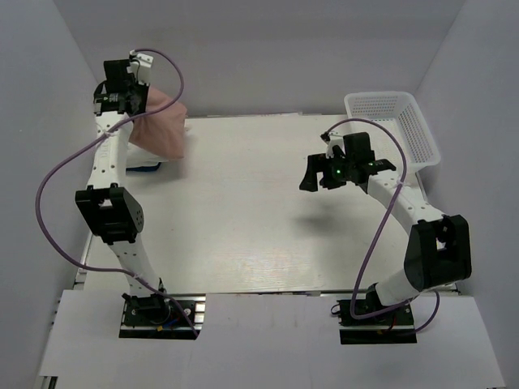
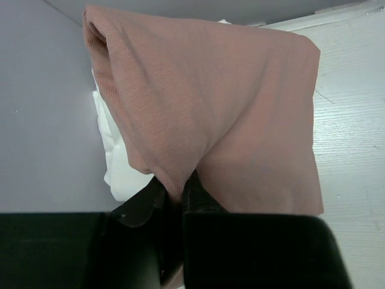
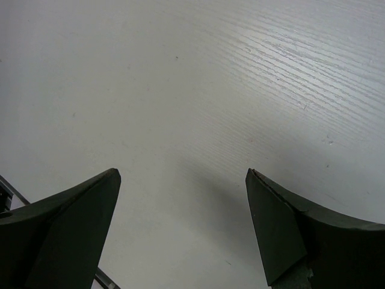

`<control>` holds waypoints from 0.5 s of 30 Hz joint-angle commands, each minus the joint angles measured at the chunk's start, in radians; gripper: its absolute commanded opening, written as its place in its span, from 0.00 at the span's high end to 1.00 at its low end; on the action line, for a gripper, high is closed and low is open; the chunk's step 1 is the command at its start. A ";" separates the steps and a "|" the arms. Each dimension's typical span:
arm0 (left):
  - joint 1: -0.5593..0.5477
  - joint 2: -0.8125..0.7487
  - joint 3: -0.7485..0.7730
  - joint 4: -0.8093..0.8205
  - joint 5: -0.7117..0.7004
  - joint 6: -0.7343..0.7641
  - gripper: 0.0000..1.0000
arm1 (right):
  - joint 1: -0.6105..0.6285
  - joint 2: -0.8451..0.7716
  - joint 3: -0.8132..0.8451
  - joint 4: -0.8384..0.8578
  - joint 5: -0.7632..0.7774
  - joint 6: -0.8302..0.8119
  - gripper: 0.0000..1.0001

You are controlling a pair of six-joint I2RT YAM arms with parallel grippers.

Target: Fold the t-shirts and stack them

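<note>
At the far left corner of the bench (image 1: 243,235), the left gripper (image 2: 176,188) has its fingers pressed together on a fold of the dusty-pink t-shirt (image 2: 234,114). The pinched cloth hangs in a doubled-over bundle just above and partly in front of the white folded t-shirts (image 2: 117,159), which lie beside the side wall. I cannot tell whether its lower edge touches them. In the left wrist view the pink fabric looks folded over at least once, with a rolled edge at the upper left. How neat the fold is cannot be judged, and no print shows. From this, the folding of the pink shirt seems largely done and the step in hand is bringing it onto the white pile. What is left is to lower it squarely on top, let it go and perhaps smooth it flat. Further right, the right gripper (image 3: 183,176) hovers over bare bench with its fingers spread wide, holding nothing. Beyond it, at the far right corner, stands the white mesh basket (image 1: 423,134). The only other shirt that shows is a dark blue one folded under the white ones, so the pink one is probably the last.
</note>
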 commanded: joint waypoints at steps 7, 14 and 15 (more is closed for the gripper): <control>0.131 0.018 0.123 0.049 0.149 -0.033 1.00 | -0.003 0.025 0.088 -0.024 -0.043 0.006 0.10; 0.206 0.100 0.121 0.072 0.210 -0.033 1.00 | -0.003 0.045 0.124 -0.049 -0.030 0.006 0.10; 0.216 0.110 0.121 0.086 0.211 -0.033 1.00 | -0.004 0.050 0.125 -0.049 -0.030 0.006 0.10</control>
